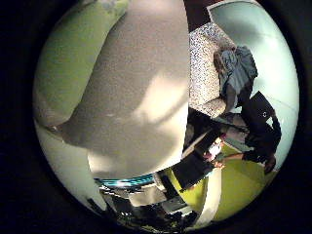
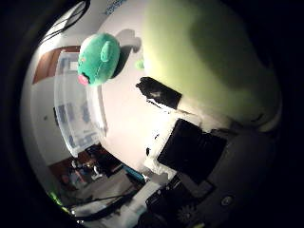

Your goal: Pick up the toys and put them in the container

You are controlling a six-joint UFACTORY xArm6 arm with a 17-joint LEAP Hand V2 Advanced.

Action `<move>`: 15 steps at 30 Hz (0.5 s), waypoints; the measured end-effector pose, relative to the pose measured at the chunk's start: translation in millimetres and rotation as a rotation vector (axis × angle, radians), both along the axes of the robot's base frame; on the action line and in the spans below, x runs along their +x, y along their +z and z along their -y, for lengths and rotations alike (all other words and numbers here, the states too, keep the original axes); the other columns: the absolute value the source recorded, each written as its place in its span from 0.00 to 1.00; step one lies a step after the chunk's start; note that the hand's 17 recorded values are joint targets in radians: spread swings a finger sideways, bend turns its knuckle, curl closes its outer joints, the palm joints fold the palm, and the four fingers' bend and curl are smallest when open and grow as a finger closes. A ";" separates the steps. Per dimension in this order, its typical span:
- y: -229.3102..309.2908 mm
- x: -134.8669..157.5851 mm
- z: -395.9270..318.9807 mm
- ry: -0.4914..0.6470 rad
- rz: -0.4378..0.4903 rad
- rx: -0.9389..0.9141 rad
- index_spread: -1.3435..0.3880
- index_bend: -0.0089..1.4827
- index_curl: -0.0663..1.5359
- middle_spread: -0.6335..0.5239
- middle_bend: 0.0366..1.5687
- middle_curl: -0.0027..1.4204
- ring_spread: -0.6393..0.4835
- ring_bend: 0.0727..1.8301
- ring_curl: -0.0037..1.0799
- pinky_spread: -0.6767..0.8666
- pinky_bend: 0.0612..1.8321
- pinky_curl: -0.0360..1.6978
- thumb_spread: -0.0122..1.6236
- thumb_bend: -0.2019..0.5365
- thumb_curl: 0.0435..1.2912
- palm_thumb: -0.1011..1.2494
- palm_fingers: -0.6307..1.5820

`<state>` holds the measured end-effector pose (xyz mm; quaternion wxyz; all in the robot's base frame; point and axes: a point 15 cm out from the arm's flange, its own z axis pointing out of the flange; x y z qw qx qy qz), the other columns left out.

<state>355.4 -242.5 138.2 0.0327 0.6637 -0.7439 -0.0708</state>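
A teal plush toy (image 2: pixel 95 57) with a pink mouth lies on a white surface (image 2: pixel 128 114), beside a large pale green plush toy. My hand (image 2: pixel 199 152) shows as black and white parts reaching in from the edge of the right thumb side palm view, away from the teal toy. In the right little finger side palm view the flat white surface, grey-beige in shadow, fills the middle. The pale green toy (image 1: pixel 68 49) shows in front of it, close to the palm.
A speckled white cushion or seat (image 1: pixel 207 63) with dark things on it lies beyond the white surface. Dark objects (image 1: pixel 255 122) stand beside it, and a pale rimmed surface (image 1: pixel 255 29) lies further off. Room furniture (image 2: pixel 76 114) shows past the white surface's edge.
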 end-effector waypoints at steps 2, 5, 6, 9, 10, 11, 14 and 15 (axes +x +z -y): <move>8.1 -0.5 1.8 0.008 -0.001 -0.012 0.55 0.60 0.49 0.31 0.69 0.58 0.33 0.68 0.58 0.24 0.66 0.38 0.69 0.33 0.27 0.65 0.82; 19.8 -4.3 -0.1 0.009 -0.003 -0.014 0.58 0.69 0.55 0.34 0.76 0.62 0.35 0.72 0.63 0.27 0.70 0.43 0.66 0.38 0.34 0.79 0.79; 25.7 -6.0 -0.8 0.010 -0.003 -0.016 0.59 0.70 0.56 0.35 0.78 0.63 0.35 0.73 0.64 0.28 0.71 0.45 0.65 0.38 0.36 0.82 0.78; 42.2 -15.1 -5.9 0.010 -0.018 -0.011 0.61 0.72 0.59 0.37 0.80 0.63 0.36 0.74 0.67 0.30 0.72 0.48 0.62 0.35 0.41 0.86 0.77; 51.0 -20.2 -8.2 0.010 -0.026 -0.010 0.61 0.72 0.59 0.38 0.80 0.63 0.36 0.74 0.67 0.30 0.72 0.49 0.61 0.34 0.42 0.86 0.77; 61.3 -25.6 -9.6 0.013 -0.033 -0.014 0.62 0.72 0.60 0.38 0.81 0.63 0.36 0.74 0.68 0.31 0.72 0.50 0.61 0.32 0.43 0.87 0.76; 96.5 -39.5 -10.4 0.020 -0.040 -0.044 0.62 0.72 0.61 0.39 0.82 0.64 0.36 0.74 0.70 0.31 0.72 0.53 0.60 0.27 0.47 0.87 0.76; 108.4 -41.6 -10.5 0.020 -0.034 -0.054 0.63 0.72 0.62 0.39 0.82 0.63 0.36 0.74 0.71 0.31 0.71 0.54 0.59 0.26 0.48 0.88 0.76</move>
